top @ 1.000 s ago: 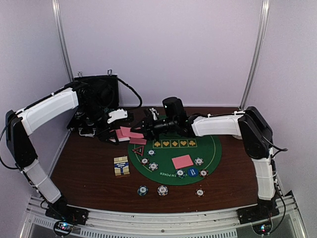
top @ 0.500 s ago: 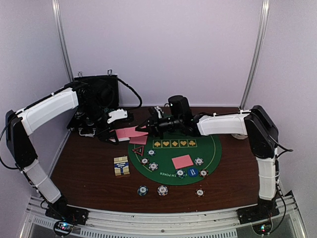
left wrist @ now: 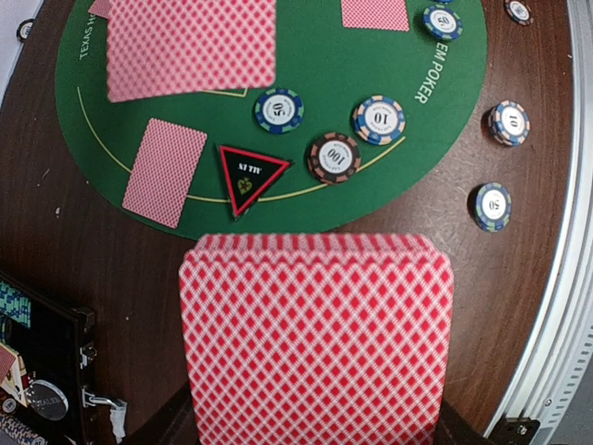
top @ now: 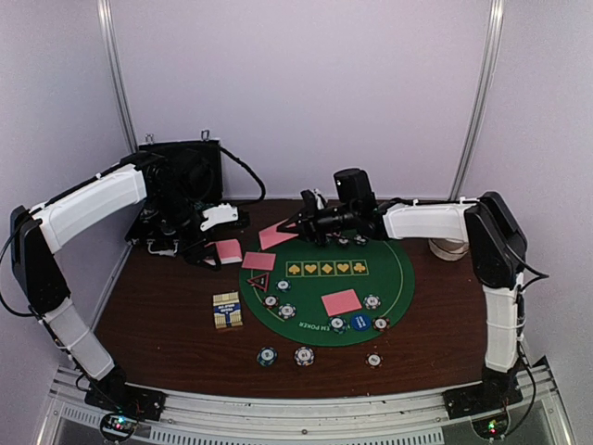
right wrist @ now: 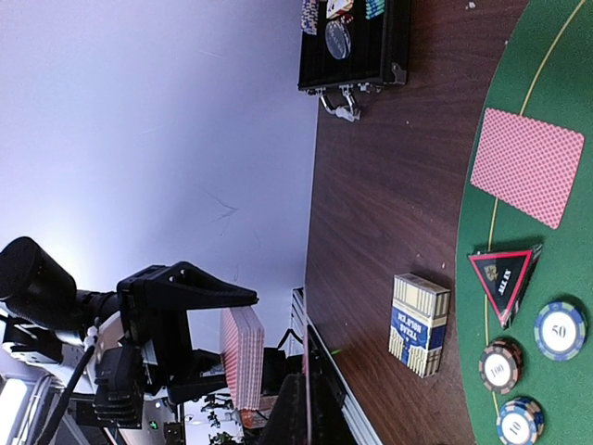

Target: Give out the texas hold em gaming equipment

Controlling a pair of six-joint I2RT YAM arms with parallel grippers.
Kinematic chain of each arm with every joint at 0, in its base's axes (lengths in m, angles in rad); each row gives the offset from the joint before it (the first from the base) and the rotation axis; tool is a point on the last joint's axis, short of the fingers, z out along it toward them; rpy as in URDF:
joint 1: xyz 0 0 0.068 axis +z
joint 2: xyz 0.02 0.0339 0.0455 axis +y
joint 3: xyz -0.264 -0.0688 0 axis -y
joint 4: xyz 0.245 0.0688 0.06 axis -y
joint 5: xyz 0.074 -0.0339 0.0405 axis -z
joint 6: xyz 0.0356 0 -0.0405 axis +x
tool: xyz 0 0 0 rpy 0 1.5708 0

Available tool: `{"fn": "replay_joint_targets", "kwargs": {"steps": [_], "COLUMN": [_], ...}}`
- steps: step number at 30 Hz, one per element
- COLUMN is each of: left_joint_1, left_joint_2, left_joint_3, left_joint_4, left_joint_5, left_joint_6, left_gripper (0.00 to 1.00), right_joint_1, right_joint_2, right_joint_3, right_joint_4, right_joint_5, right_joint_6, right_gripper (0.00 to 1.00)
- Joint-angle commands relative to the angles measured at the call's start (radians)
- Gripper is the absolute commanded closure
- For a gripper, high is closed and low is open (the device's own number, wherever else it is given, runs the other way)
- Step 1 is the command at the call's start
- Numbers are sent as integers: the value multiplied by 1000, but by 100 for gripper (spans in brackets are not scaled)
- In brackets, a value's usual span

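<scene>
The deck of pink-backed cards point(left wrist: 315, 352) is squared up in the left gripper point(top: 213, 248), whose jaws are clamped on its near end. It is held over the brown table point(top: 157, 315), just off the 10 o'clock rim of the green felt mat point(top: 398, 269). A single card point(top: 276, 237) hangs tilted from the right gripper point(top: 296, 223), jaws closed tight on its edge, over the mat's 11 o'clock rim.

Three cards lie face down on the felt. The first card point(top: 258, 261) is at 10 o'clock and the second card point(top: 341, 302) is at 5 o'clock of centre. The black-red triangle marker point(top: 258, 281) sits at 9 o'clock, just beside the first card.

A chip cluster point(top: 287, 311) lies at 8 o'clock, and a blue disc point(top: 359, 322) with more chips is near the 5 o'clock rim. Three loose chips point(top: 304, 355) rest on bare wood at 6 o'clock of the mat. A blue-and-gold card box point(top: 227, 310) lies off the mat at 8 o'clock. The black case point(top: 185, 181), lid up, occupies the table's 10 o'clock corner.
</scene>
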Motion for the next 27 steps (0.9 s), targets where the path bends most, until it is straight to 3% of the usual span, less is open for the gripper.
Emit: {"fn": "replay_joint_targets", "kwargs": {"steps": [1, 12, 20, 24, 27], "left_joint_1": [9, 9, 10, 10, 11], "left_joint_2": [-36, -41, -35, -36, -37], "left_joint_3": [2, -3, -2, -2, -4], "left_joint_4": [16, 15, 14, 14, 14], "left_joint_5": [8, 14, 26, 26, 27], "left_joint_6": [13, 17, 16, 16, 15], "left_gripper": [100, 100, 100, 100, 100], "right_joint_1": [-9, -8, 2, 18, 30], "right_joint_2": [74, 333, 475, 538, 557], "right_joint_3": [103, 309, 492, 590, 640], "right_joint_4": [-58, -78, -188, -267, -356], "right_joint_5": [7, 154, 258, 286, 307], "right_joint_6": [-66, -121, -195, -222, -263], "right_gripper": [100, 100, 100, 92, 79]}}
